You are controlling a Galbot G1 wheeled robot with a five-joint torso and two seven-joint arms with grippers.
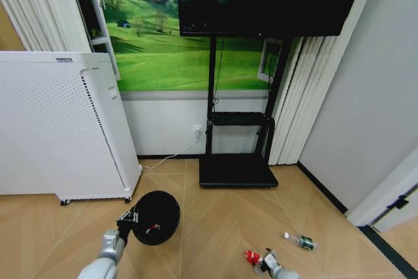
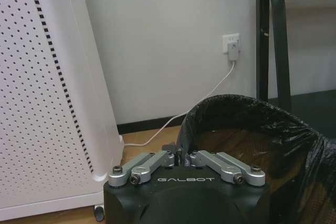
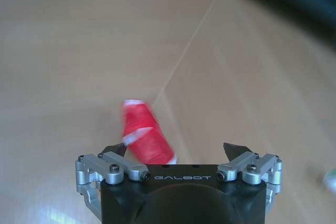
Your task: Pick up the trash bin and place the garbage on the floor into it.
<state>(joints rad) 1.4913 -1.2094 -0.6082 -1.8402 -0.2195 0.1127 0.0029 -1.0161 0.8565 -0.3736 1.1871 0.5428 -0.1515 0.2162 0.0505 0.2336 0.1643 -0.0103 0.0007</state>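
Trash bin (image 1: 157,217) with its black liner hangs tilted in my left gripper (image 1: 126,219), whose jaws are closed on its rim, near the white perforated appliance (image 1: 59,129). My right gripper (image 3: 177,153) is low over the wooden floor (image 1: 215,227) with jaws wide apart, the red-and-white scrap (image 3: 144,137) lying between them. The small bottle (image 1: 300,241) lies on the floor nearby.
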